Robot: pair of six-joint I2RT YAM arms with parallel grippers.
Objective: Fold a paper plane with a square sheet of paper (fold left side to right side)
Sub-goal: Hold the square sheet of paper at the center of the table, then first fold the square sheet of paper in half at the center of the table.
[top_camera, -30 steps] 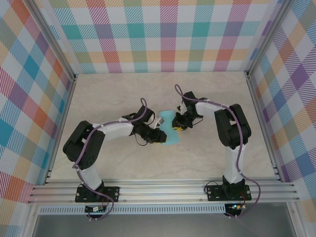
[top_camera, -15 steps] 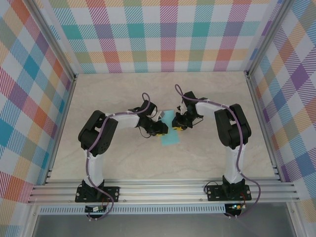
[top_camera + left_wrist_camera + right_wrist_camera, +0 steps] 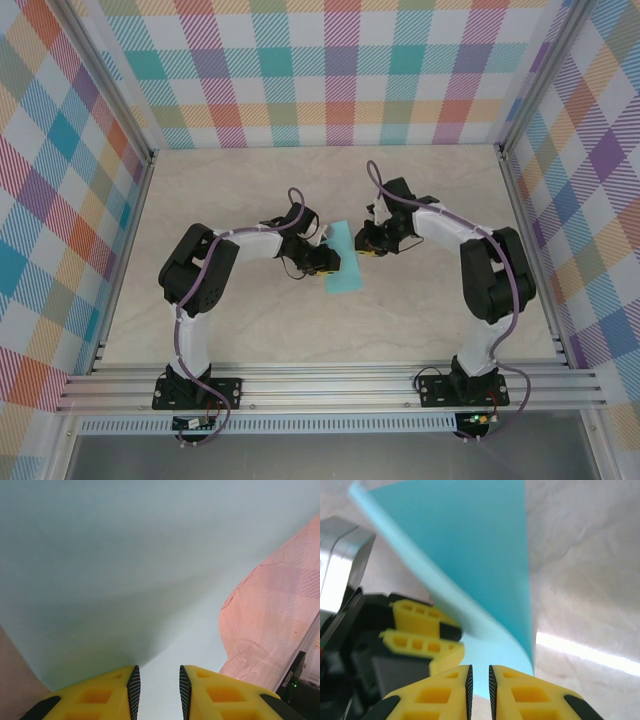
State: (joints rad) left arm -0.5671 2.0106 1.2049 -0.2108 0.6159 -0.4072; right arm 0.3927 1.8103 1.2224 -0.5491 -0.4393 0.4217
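Observation:
The square sheet of paper (image 3: 343,272) lies mid-table as a narrow turquoise strip, one side turned over the other. It has no dart shape. My left gripper (image 3: 326,262) sits at the strip's left edge. In the left wrist view its jaws (image 3: 157,674) stand apart, with pale paper (image 3: 150,555) showing between and beyond them. My right gripper (image 3: 368,246) is at the strip's upper right. In the right wrist view its jaws (image 3: 480,670) are a narrow slit apart over the near end of the curved fold (image 3: 520,645). The raised flap (image 3: 470,535) arches above the left gripper's yellow fingers (image 3: 420,625).
The marble-patterned table (image 3: 230,200) has free room on all sides of the paper. Plaid walls (image 3: 340,70) close the back and both sides. An aluminium rail (image 3: 330,385) carrying both arm bases runs along the near edge.
The paper is still a narrow strip. The left arm's elbow drew in and its gripper shifted toward the back. The right arm's elbow swung outward and its gripper moved slightly up.

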